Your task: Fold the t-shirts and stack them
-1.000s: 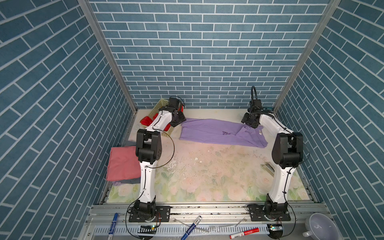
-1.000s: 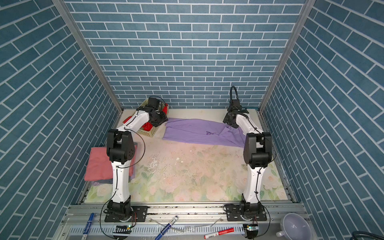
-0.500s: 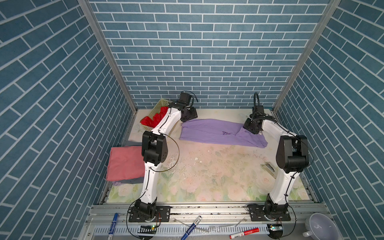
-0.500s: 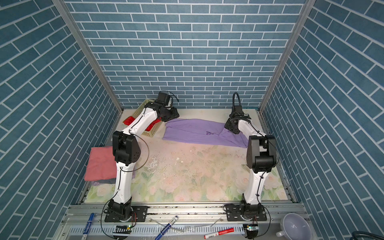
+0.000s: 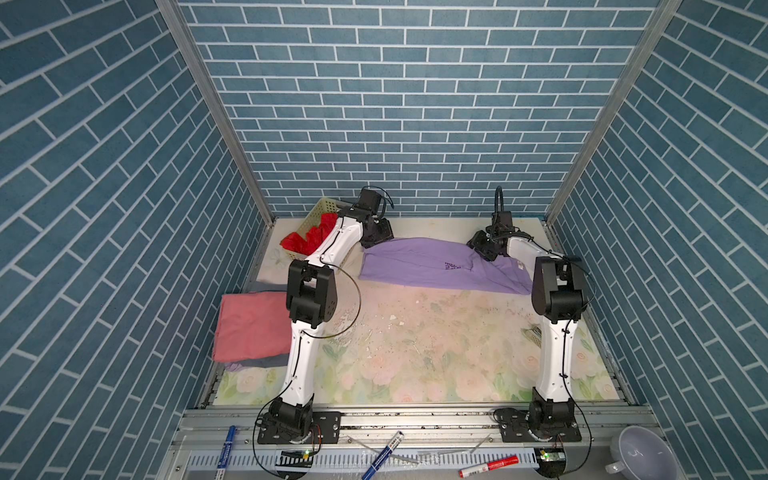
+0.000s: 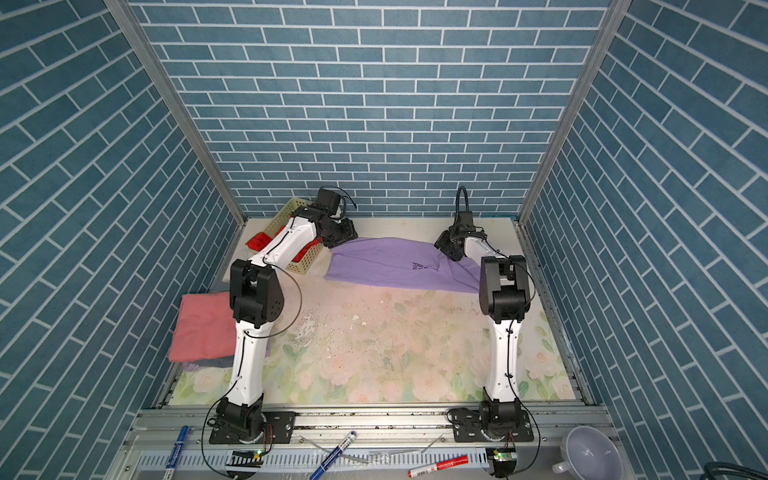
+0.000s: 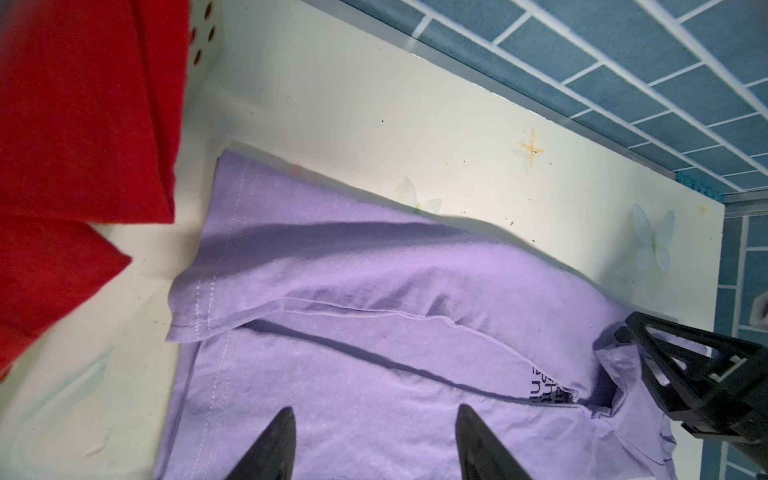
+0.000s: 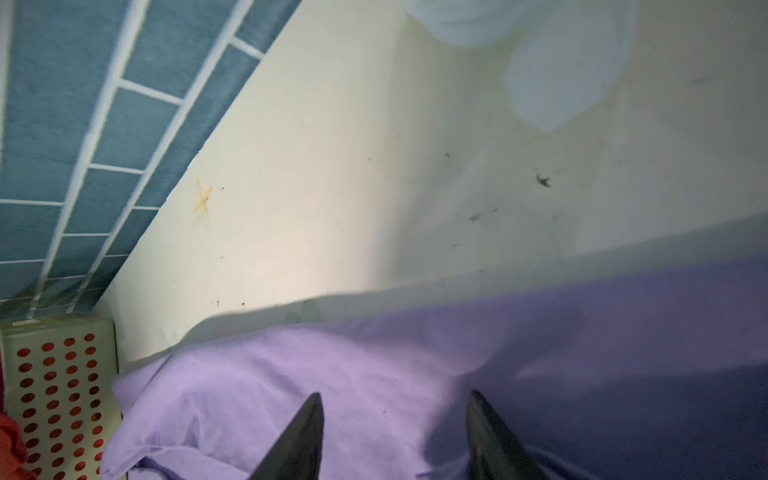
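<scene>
Nearest you, on the left, the salmon-pink tee [image 5: 249,324] lies folded on the grey one [image 5: 266,362]. Farther back the lilac tee [image 5: 419,266] sprawls across the table [image 5: 415,332]. Your left gripper [image 7: 374,409] and right gripper [image 8: 395,395] hover over its ends, jaws parted and empty. Beyond, the red tee [image 5: 307,239] sits in the basket [image 5: 318,208].

**Colours across my table**

My table [image 5: 415,365] is cream, printed with pale pink roses and green leaves. Along its far edge, the lilac-purple t-shirt [image 5: 415,266] bears dark lettering. In the far left corner, the pale yellow basket [image 5: 321,207], dotted with round holes, shows the bright red t-shirt [image 5: 305,240]. At the left edge, the salmon-pink t-shirt [image 5: 249,324] covers the grey t-shirt [image 5: 266,360]. My left gripper [image 7: 374,409] and right gripper [image 8: 395,395] are black. The walls [image 5: 395,104] are blue brick with white lines.
</scene>
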Controlling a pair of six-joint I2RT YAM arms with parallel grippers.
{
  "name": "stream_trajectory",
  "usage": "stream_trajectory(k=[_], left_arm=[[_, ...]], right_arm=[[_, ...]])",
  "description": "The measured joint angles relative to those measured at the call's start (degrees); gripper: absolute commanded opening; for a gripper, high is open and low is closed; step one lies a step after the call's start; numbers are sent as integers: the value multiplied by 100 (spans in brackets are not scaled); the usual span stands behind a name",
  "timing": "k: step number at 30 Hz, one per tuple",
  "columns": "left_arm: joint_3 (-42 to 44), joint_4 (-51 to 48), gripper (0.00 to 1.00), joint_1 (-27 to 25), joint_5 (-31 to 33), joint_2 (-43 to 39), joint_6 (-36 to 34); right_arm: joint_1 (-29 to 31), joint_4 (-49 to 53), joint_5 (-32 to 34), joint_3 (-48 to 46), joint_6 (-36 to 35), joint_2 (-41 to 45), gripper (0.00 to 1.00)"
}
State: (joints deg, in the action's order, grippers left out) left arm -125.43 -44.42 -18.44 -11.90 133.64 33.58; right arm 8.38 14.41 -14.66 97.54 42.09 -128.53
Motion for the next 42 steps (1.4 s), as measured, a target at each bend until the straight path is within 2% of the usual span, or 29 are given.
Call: stream_trajectory(k=[2, 9, 11, 16, 22, 27, 30, 37, 42], left_arm=[[-219, -109, 63, 0, -2, 192, -48], [-1709, -579, 63, -13, 57, 1244, -431], [-1880, -586, 63, -22, 81, 1397, -553], [-1775, -413, 63, -72, 120, 1423, -752], [-1257, -140, 63, -111, 160, 1423, -817], [-964, -208, 63, -109, 271, 1423, -859], [-415, -46, 63, -109, 313, 1176, -859], [2522, 933, 62, -151, 243, -490, -546], [4459, 1779, 60, -402, 181, -1646, -249]], right_arm=[[9, -7, 120, -284, -42, 302, 57], [28, 678, 1241, -1003, -44, 1482, 57], [28, 798, 1414, -1250, 2, 1650, 57], [13, 1086, 1598, -1552, 188, 1539, 56], [13, 1294, 1773, -1537, 485, 1130, 54], [26, 1624, 1906, -1034, 614, 835, 54], [24, 1781, 1967, -669, 640, 601, 54], [22, 1982, 1864, 501, 649, -151, 54], [22, 1838, 1368, 1613, 544, -866, 54]])
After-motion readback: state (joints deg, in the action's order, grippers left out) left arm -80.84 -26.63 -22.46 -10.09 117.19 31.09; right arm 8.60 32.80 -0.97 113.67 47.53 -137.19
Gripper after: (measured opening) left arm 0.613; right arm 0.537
